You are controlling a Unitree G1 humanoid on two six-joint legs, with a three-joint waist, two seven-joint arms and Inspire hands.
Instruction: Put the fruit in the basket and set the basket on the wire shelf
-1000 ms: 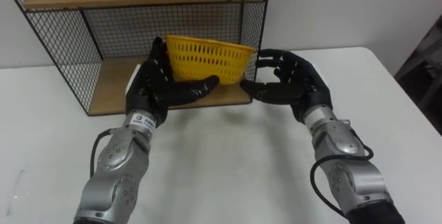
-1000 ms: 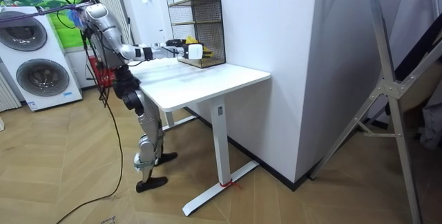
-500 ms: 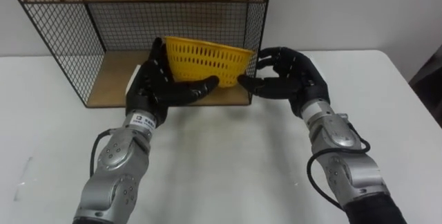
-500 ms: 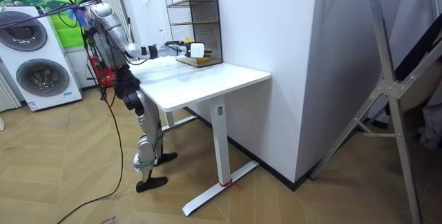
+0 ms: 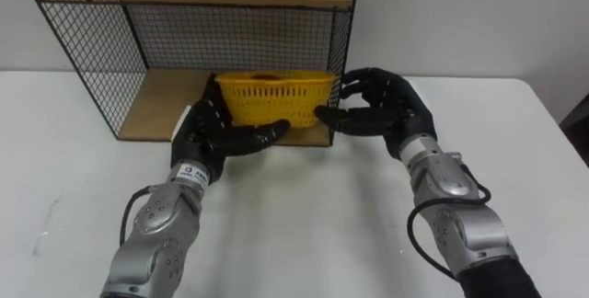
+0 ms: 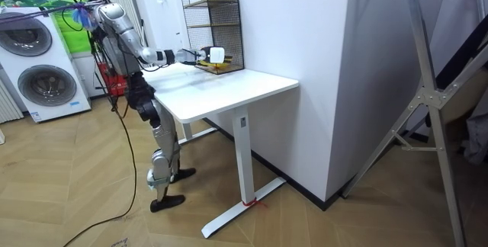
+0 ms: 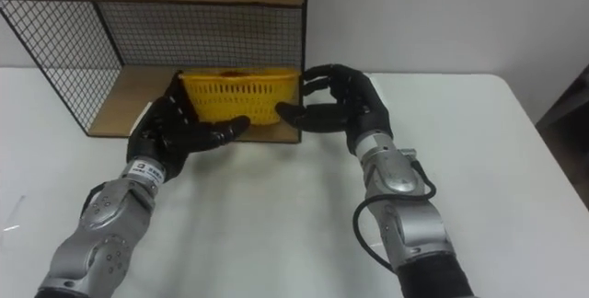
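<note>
Yellow basket [image 5: 274, 96] is held between the hands, near side tipped up, at the lower wooden board [image 5: 158, 105] of the wire shelf [image 5: 87, 50], at its front edge. Left hand [image 5: 216, 132] lies against the basket's left end, fingers fairly straight, thumb stretched along the front. Right hand [image 5: 382, 109] pinches the right end, fingers curled at the rim. White worktop [image 5: 304, 206] carries the shelf; the robot stands at its edge, both arms outstretched.
</note>
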